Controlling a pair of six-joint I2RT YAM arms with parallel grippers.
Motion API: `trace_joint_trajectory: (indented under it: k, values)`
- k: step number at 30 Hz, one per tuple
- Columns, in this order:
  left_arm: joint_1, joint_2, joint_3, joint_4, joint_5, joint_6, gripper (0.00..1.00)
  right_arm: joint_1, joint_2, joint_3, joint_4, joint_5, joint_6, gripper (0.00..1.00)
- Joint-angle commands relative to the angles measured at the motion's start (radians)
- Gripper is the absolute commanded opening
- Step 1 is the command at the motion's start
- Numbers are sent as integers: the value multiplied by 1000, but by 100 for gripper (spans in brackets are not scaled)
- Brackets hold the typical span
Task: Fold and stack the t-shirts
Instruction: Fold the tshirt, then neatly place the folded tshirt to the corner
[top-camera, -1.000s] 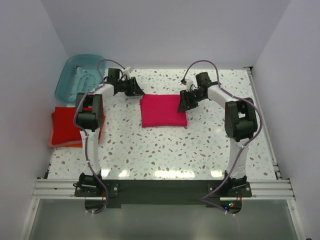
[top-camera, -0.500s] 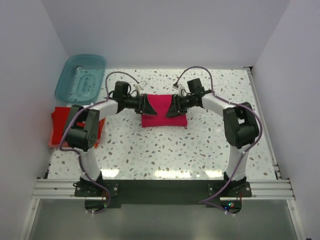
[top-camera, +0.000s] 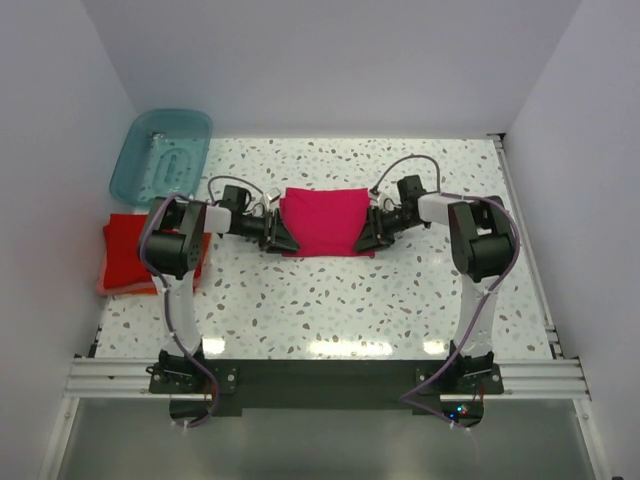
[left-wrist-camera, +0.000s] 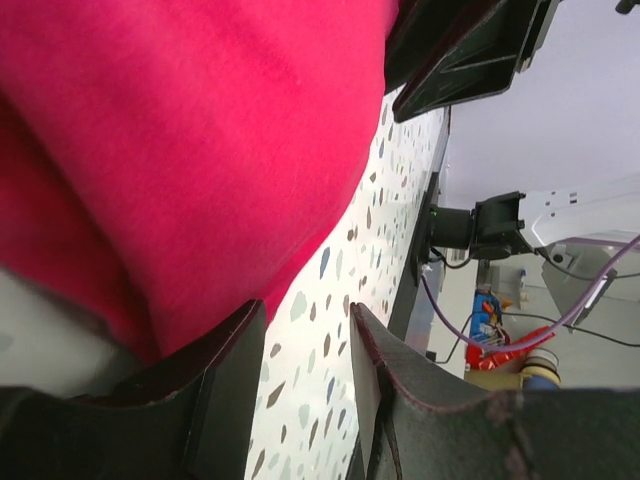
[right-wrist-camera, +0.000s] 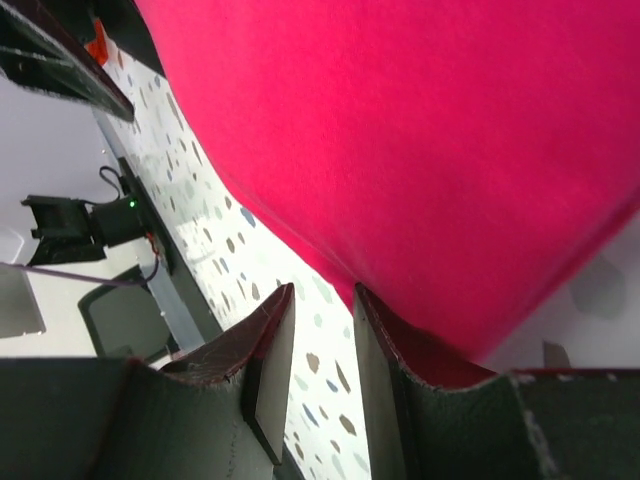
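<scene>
Two grippers are flanking the folded pink shirt (top-camera: 322, 220), which is lying flat on the table (top-camera: 330, 300) a little above the middle of the top view. The left gripper (top-camera: 279, 237) is resting at the shirt's lower left corner and the right gripper (top-camera: 362, 239) is resting at its lower right corner, both arms reaching in low over the tabletop. In the left wrist view the fingers (left-wrist-camera: 225, 375) are standing narrowly parted, only speckled table showing in the gap, while the pink cloth is filling the upper left of the frame and coming down just beside the finger on the frame's left. In the right wrist view the fingers (right-wrist-camera: 268, 350) are likewise sitting a narrow way apart, table showing between them, and the cloth's edge is touching the tip of the finger on the frame's right. At the left edge of the top view a folded red shirt (top-camera: 130, 250) is lying on an orange shirt (top-camera: 115, 289), whose rim is peeking out below, and the tub (top-camera: 165, 155) is sitting in the upper left, just above that stack
</scene>
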Motion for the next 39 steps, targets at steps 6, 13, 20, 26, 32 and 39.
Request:
trace_joint_trajectory:
  k: [6, 13, 20, 26, 32, 39]
  values:
    - [89, -113, 87, -315, -64, 340, 46, -83, -85, 34, -285, 61, -274, 33]
    - [190, -296, 136, -300, -413, 313, 48, 25, -259, 142, -165, 234, -244, 36]
    - [190, -273, 196, -393, -604, 315, 58, 344, -196, 249, -76, 540, -354, 43]
    - [190, -261, 172, -389, -607, 285, 58, 525, -46, 403, -56, 695, -443, 45]
    - [190, -246, 159, -386, -611, 272, 59, 611, 61, 466, -40, 761, -472, 48]
    - [188, -229, 159, -386, -604, 273, 60, 638, 126, 449, -8, 772, -472, 52]
